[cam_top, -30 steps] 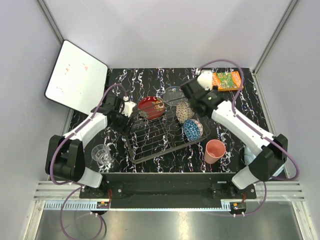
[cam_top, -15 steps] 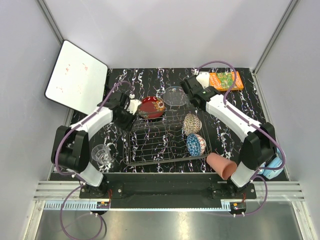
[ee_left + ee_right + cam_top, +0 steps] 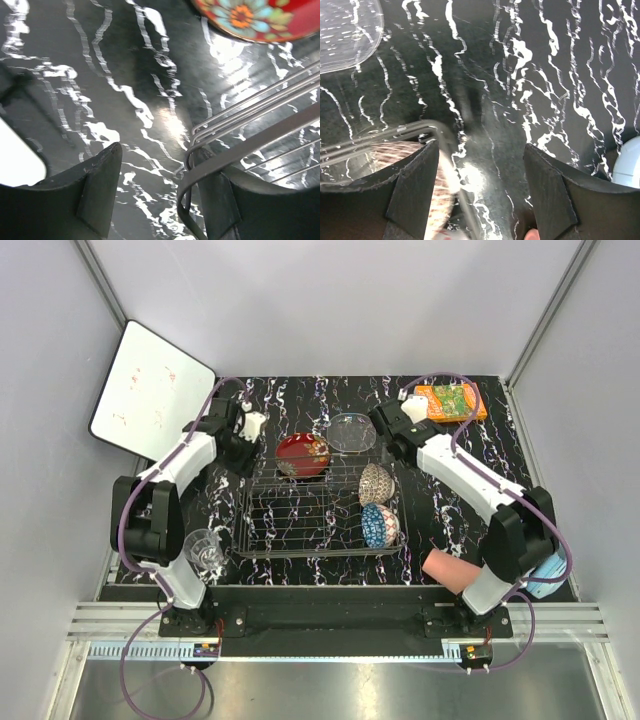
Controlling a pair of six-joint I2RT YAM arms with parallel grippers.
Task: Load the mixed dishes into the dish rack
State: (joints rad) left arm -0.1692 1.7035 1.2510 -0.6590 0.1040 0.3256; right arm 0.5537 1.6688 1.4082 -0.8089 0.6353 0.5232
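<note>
1. Looking down on the top view, the rack (image 3: 300, 520) sits mid-frame. Two bowls already stand on edge at its right end, the beige bowl (image 3: 376, 483) above the blue bowl (image 3: 379, 525).
2. Four pieces are out of the rack. The red dish (image 3: 303, 455) is at its upper edge (leaning or lying flat, I cannot tell). The glass bowl (image 3: 351, 432) is just upper right of that. The glass cup (image 3: 203, 548) is upright at lower left, and the pink cup (image 3: 445, 570) lies on its side at lower right.
3. The left gripper (image 3: 155, 165) has its jaws spread. A rack corner wire runs between them, close to the finger (image 3: 220, 200) at the right of that view, and nothing is pinched.
4. The right gripper (image 3: 481, 155) has its jaws spread as well. It sits over bare table (image 3: 520, 75) by the rack's upper right corner and holds nothing.
5. My read on handling is that both glass pieces are slick, breakable and hard to see. Take each by the rim, one finger inside and one outside, with a gentle squeeze.
6. The red dish looks stiff, shallow and glossy. Its rim is the only hold, and that rim sits low.
7. The pink cup is probably light and free to roll. Pinch it at the mouth wall.
8. The rack is thin wire and may skid if nudged.
9. On looks, the red dish carries a gold edge and teal-and-orange flowers. The beige bowl has a fine net pattern and the blue bowl a dense mosaic. The glass shows mostly as glints over the marbled black.
</note>
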